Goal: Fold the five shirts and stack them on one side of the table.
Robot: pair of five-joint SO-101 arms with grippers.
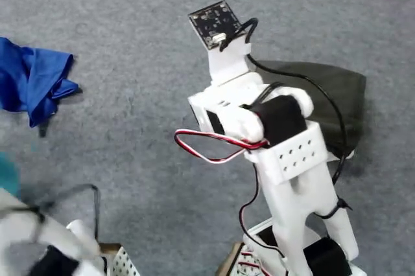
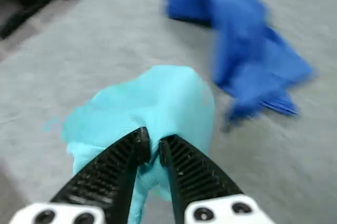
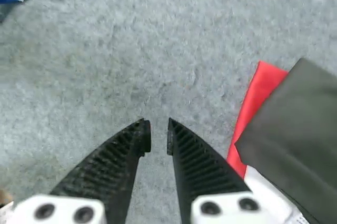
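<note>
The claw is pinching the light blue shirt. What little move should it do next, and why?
Probably carry the turquoise shirt onto the bare grey table and spread it flat. The left gripper is shut on it and it is all bunched up, the crumpled blue shirt lies close beside it, and the right gripper hangs nearly shut over bare table, free to help.

The table (image 1: 142,43) is showing flecked grey; lying plain are the blue shirt (image 1: 32,81), red shirt (image 3: 259,91), dark olive shirt (image 1: 331,91); the turquoise shirt is held in the left gripper.
</note>
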